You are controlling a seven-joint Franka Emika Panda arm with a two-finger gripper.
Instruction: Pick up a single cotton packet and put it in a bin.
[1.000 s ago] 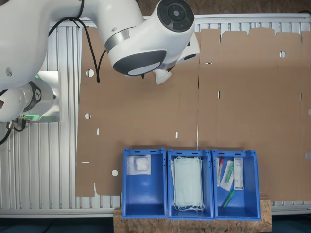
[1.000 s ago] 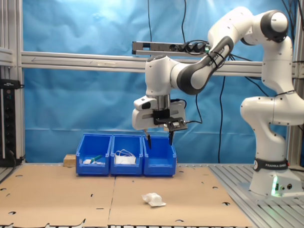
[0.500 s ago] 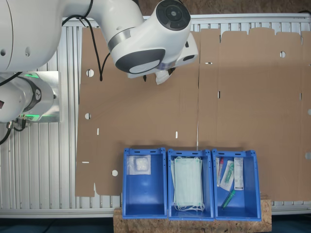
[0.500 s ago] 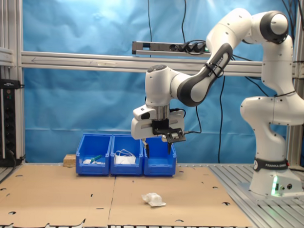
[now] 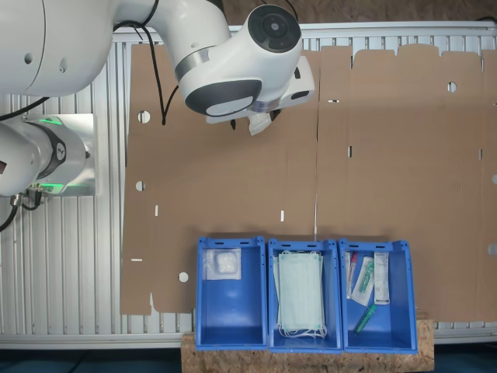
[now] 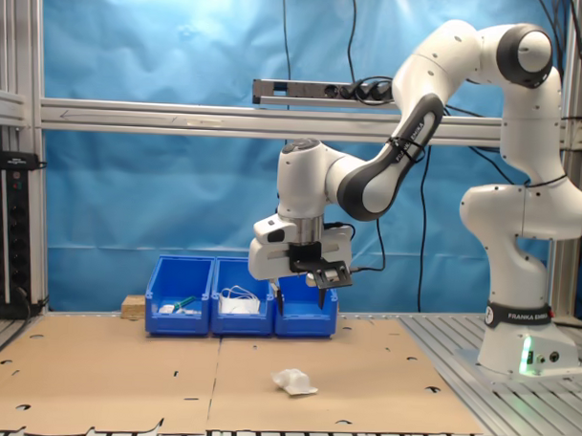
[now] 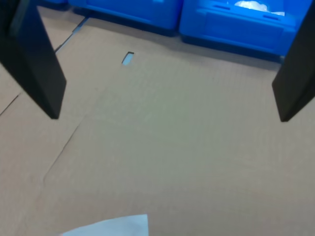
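Note:
A white cotton packet (image 6: 293, 381) lies on the cardboard sheet (image 6: 123, 365) near the front edge in the second exterior view. In the first exterior view a bit of it (image 5: 260, 123) pokes out from under the arm. A white corner of the packet (image 7: 113, 227) reaches the edge of the wrist view. My gripper (image 6: 300, 300) hangs open above the packet, nothing between its dark fingers (image 7: 37, 64). Three blue bins stand in a row; the end bin (image 5: 229, 311) holds one cotton packet (image 5: 224, 264).
The middle bin (image 5: 272, 256) holds pale green face masks (image 5: 301, 294). The third bin (image 5: 408, 295) holds long wrapped items (image 5: 363, 281). The bins rest on a chipboard slab (image 5: 423, 353). The robot base (image 6: 521, 350) stands on the aluminium table at the second exterior view's right.
The gripper has come down, closer to the packet on the cardboard. It stays open. Nothing else has moved.

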